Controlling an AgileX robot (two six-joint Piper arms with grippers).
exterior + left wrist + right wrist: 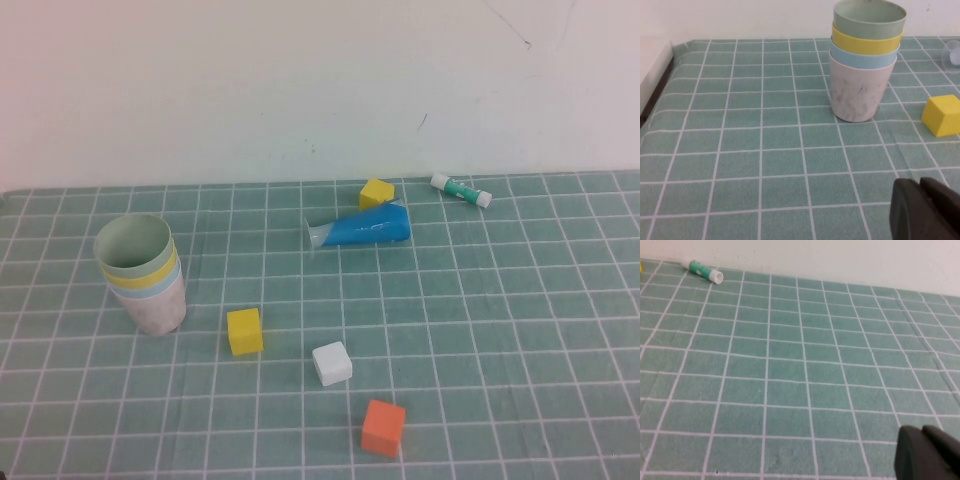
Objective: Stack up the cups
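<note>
1. Cups, 4, nested in 1 upright stack [143,272] at the left of the high view. The pale pink cup [158,305] is the outer one and stands on the cloth; the rims of the light blue cup [152,288], the yellow cup [146,277] and, innermost, the sage green cup [133,243] rise above it in that order.
2. Left gripper [926,210]: only dark finger ends show, at the lower right of the left wrist view, lying close together with a thin seam between and nothing in them. They are apart from the stack, high over the cloth.
3. Right gripper [929,454]: dark finger ends at the lower right of the right wrist view, pressed near together, holding nothing, above bare cloth.
4. Yellow cube [245,331], just right of the stack in the high view.
5. White cube [332,363], lower centre.
6. Orange cube [384,427], bottom centre.
7. Blue tube [362,228], lying on its side, upper centre.
8. 2nd yellow cube [376,193], touching the tube's far edge.
9. Green-and-white stick [461,190], lying near the wall, upper right.
10. Green checked tablecloth [520,330], under everything.
</note>
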